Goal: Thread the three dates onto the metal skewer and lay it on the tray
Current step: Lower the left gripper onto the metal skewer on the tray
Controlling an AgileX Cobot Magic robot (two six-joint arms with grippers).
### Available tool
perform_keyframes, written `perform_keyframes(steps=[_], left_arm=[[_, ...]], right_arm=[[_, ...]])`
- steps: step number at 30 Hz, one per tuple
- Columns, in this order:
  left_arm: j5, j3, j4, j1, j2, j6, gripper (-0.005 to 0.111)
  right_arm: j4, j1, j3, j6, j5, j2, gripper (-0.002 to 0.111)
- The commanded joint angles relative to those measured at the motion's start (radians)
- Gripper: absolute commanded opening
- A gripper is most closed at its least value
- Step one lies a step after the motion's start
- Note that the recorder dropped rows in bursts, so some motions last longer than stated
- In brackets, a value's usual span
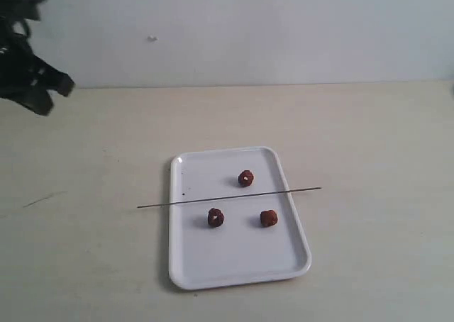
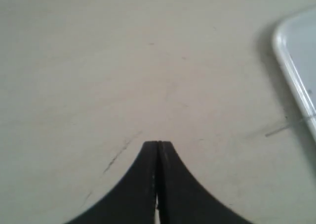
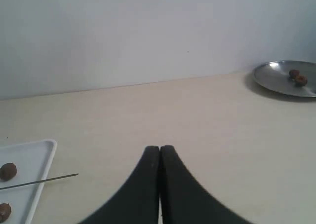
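Metal skewer (image 1: 228,198) lies crosswise over the tray (image 1: 234,258). Its long axis runs side to side in the exterior view, slightly slanted, and both ends overhang the rim above the desk (image 1: 369,137). Nothing is threaded yet: one date (image 1: 245,178) sits just beyond the rod, while a second date (image 1: 216,218) and a third date (image 1: 268,218) sit just on its near side, all loose on the tray.

The left fingers (image 2: 148,167) are pressed together and hold nothing, hovering over bare desk well apart from the tray. The right fingers (image 3: 170,174) are likewise closed and empty.

We judge the overhanging ends to be the places to grip. One end points toward the left arm (image 1: 28,74), the other toward the right fingers' side. Each wrist view shows a skewer tip ahead of its fingers, so we cannot tell which arm is nearer.
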Motion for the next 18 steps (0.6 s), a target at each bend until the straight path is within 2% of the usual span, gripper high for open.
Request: perform_keyframes(steps=[1, 8, 10, 15, 18], left_arm=[[0.097, -0.148, -0.036, -0.132, 0.153, 0.25, 0.0], [0.111, -0.327, -0.034, -0.347, 0.35, 0.663, 0.0], [0.111, -0.358, -0.035, -0.393, 0.384, 0.718, 0.007], [0.131, -0.365, -0.035, -0.428, 0.412, 0.726, 0.032], [0.141, -0.363, -0.066, -0.428, 0.424, 0.722, 0.041]], right_arm=[[-0.003, -0.006, 0.005, -0.001, -0.009, -0.004, 0.0], [-0.003, -0.006, 0.005, -0.003, -0.009, -0.004, 0.0], [-0.003, -0.006, 0.005, -0.003, -0.009, -0.004, 0.0], [-0.003, -0.006, 0.005, -0.003, -0.009, -0.004, 0.0], [-0.003, -0.006, 0.005, -0.003, -0.009, -0.004, 0.0]])
